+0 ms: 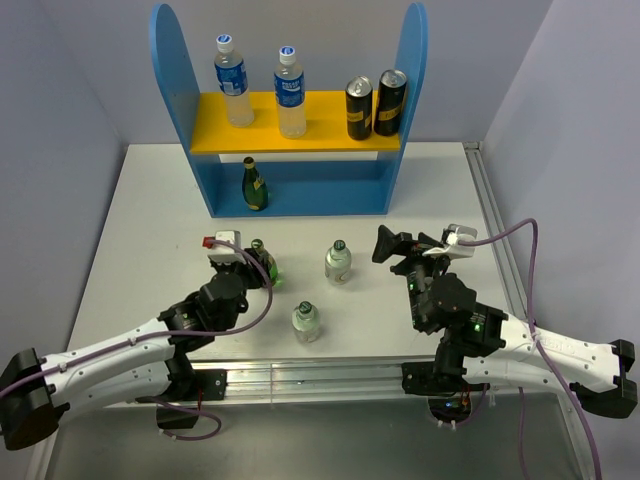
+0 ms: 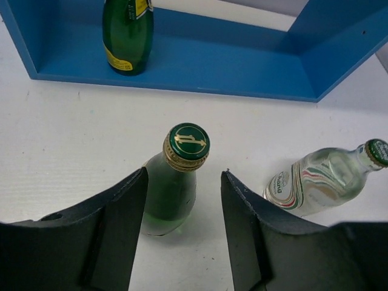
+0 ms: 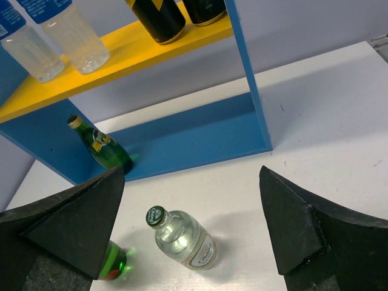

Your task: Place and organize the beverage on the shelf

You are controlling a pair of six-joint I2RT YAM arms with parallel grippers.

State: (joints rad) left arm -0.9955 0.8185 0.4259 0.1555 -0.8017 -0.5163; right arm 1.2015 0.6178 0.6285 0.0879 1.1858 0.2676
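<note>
The blue shelf (image 1: 300, 135) stands at the back. Two clear blue-labelled bottles (image 1: 232, 82) (image 1: 290, 92) stand on its yellow board. One dark green bottle (image 1: 254, 185) stands on the blue base. The second green bottle (image 2: 173, 188) stands upright on the table between the fingers of my open left gripper (image 2: 183, 176), closer to the left finger and not clamped. Two short clear bottles (image 1: 338, 263) (image 1: 306, 321) stand mid-table. My right gripper (image 3: 191, 173) is open and empty above and to the right of the farther short bottle (image 3: 182, 239).
Two black-and-gold cans (image 1: 359, 108) (image 1: 389, 102) stand on the right of the yellow board. The blue base (image 2: 230, 66) is bare to the right of the green bottle. A metal rail (image 1: 300, 375) runs along the table's near edge.
</note>
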